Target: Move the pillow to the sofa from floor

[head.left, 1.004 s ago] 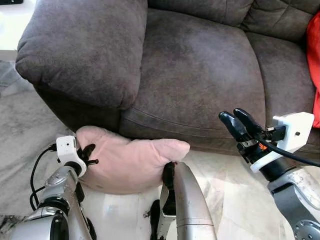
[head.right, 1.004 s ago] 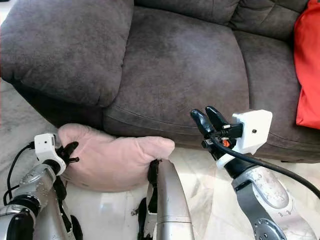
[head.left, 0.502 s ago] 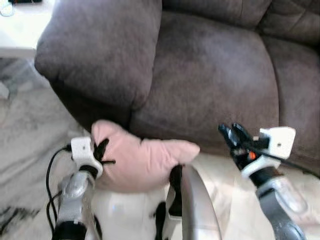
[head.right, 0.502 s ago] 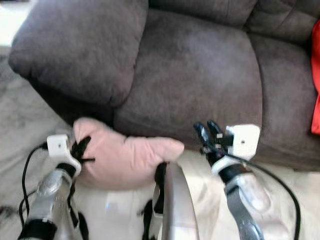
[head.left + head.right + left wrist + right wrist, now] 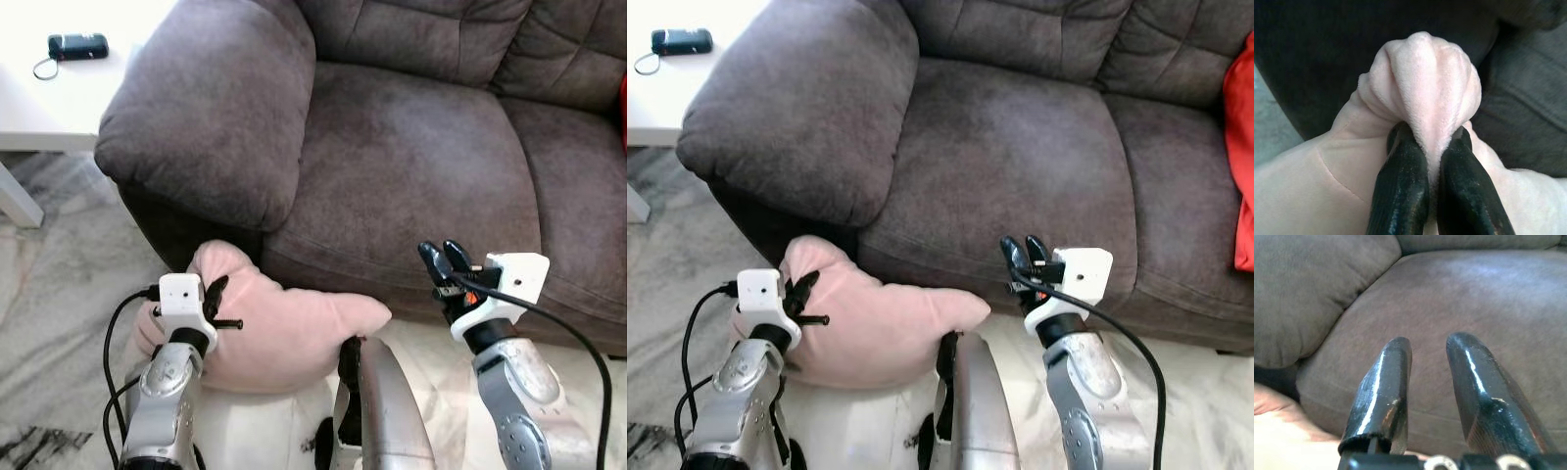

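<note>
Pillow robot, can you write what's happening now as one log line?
left gripper: shut on pink pillow | pillow: low, against sofa front | right gripper: open, empty

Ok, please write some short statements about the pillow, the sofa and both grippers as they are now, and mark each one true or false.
1. The left gripper is shut on a bunched corner of the pink pillow. True.
2. The pillow already lies on the seat of the sofa. False: it is low in front of the sofa, below the armrest.
3. The right gripper holds the pillow too. False: it is open, holds nothing and hovers at the front edge of the seat.
4. A small dark device lies on the white table beside the sofa. True.
5. The sofa is bright green. False: it is dark grey-brown.
</note>
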You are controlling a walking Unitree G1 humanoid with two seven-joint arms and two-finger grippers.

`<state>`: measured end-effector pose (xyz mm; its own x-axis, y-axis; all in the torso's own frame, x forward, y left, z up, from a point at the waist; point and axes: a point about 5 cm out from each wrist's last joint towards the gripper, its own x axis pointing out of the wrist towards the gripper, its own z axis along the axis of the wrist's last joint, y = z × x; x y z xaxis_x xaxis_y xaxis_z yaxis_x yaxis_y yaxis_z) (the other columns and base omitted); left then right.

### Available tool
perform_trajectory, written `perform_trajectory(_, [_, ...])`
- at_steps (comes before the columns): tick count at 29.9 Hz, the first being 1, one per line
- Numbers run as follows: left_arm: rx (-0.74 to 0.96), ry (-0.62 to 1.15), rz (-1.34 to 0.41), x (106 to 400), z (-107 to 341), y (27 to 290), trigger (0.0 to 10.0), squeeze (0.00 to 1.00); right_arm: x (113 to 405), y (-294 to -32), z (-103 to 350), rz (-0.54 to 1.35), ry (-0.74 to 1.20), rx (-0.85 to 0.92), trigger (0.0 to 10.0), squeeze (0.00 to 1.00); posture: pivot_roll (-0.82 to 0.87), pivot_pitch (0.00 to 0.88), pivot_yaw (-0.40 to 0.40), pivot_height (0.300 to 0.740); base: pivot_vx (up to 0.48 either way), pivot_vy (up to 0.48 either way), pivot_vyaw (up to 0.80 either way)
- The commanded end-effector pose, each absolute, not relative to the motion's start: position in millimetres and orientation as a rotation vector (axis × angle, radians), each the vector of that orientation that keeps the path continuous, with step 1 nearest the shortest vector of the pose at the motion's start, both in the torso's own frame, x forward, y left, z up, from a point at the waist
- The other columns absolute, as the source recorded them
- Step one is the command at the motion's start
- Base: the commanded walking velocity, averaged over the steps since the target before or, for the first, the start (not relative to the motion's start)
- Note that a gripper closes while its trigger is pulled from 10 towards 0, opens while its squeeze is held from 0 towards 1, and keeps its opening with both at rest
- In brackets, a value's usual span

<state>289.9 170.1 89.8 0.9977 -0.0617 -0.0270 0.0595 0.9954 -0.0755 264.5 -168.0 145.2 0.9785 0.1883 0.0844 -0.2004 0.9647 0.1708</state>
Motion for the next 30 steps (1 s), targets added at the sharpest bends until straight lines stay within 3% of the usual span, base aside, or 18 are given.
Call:
perform_trajectory(1, [-0.072,-0.069,-0.088,298,113,161,10.0,0.00,266,-175,143,0.165,-0.074,0.171,10.0,0.00,0.01,0.052,-0.140,0.478,0.000,0.000,0.00])
perform_trajectory(12, [-0.071,-0.075,-0.100,307,117,158,10.0,0.00,278,-173,139,0.155,-0.110,0.174,10.0,0.00,0.02,0.006,-0.131,0.478,0.000,0.000,0.00])
perform_trajectory(30, [-0.033,-0.084,-0.106,315,120,161,10.0,0.00,293,-168,126,0.151,-0.117,0.182,10.0,0.00,0.05,0.000,-0.095,0.478,-0.306,0.000,0.00])
